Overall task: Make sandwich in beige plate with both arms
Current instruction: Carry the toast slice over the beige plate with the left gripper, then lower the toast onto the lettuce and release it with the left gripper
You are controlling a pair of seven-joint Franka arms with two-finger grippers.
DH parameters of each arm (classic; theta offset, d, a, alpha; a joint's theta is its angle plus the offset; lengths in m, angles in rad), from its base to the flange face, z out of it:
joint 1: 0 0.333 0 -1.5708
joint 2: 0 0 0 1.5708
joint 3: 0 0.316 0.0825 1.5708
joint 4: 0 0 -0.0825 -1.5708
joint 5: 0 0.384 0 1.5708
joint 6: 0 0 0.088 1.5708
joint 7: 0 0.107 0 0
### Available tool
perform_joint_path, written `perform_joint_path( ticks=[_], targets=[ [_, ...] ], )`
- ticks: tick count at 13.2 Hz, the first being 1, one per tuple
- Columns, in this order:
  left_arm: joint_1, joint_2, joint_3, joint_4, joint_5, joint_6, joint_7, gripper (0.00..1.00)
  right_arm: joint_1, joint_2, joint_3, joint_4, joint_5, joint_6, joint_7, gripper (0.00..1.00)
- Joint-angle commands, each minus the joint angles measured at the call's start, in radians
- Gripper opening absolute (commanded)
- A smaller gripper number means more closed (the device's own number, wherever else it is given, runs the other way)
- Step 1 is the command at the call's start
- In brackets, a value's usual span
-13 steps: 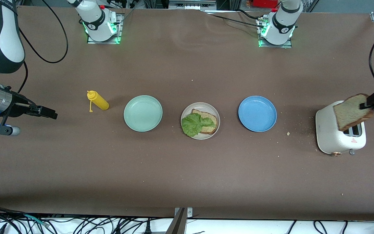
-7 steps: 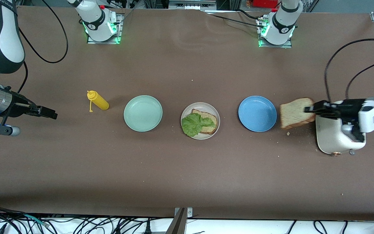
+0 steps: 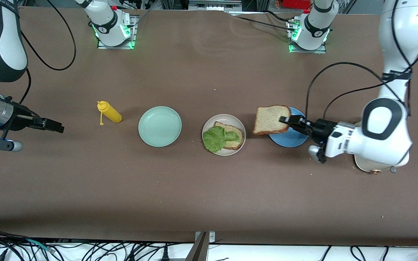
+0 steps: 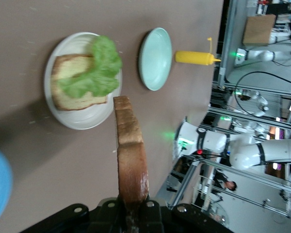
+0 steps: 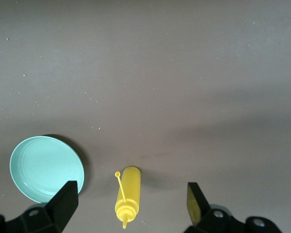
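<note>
The beige plate (image 3: 224, 116) sits mid-table with one toast slice (image 3: 235, 135) and a ruffled green lettuce leaf (image 3: 216, 138) on it. My left gripper (image 3: 285, 120) is shut on one edge of a second toast slice (image 3: 270, 120), held in the air over the blue plate's rim on the side toward the beige plate. In the left wrist view that held slice (image 4: 131, 155) shows edge-on between the jaws of the left gripper (image 4: 133, 213), with the beige plate (image 4: 82, 121) and the lettuce (image 4: 94, 73) ahead. My right gripper (image 3: 58, 127) waits open at the right arm's end of the table, holding nothing.
A blue plate (image 3: 292, 139) lies under the left gripper. A mint-green plate (image 3: 160, 126) and a lying yellow squeeze bottle (image 3: 109, 112) sit toward the right arm's end. The white toaster (image 3: 372, 167) is mostly hidden by the left arm. Crumbs dot the table near it.
My left gripper has carried the toast slice from above the toaster, along the table, to over the blue plate's rim. The right arm has not moved.
</note>
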Motion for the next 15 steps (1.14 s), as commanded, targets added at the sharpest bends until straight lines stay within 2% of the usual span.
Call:
perform_joint_path(
  ticks=[1,5,10,15],
  targets=[
    [-0.074,0.051,0.011,0.024,-0.056,0.058,-0.012,0.0,-0.004,-0.015,0.002,-0.019,-0.006,0.005,-0.005,0.99],
    [-0.146,0.114,0.013,0.021,-0.097,0.139,-0.012,0.0,-0.003,-0.016,0.002,-0.021,-0.006,0.005,-0.005,0.99],
    [-0.228,0.166,0.013,0.012,-0.175,0.3,-0.009,0.0,-0.001,-0.015,0.002,-0.021,-0.006,0.004,-0.004,0.99],
    [-0.245,0.203,0.013,0.001,-0.183,0.316,-0.004,0.0,-0.003,-0.015,0.002,-0.021,-0.006,0.002,-0.004,0.99]
  ],
)
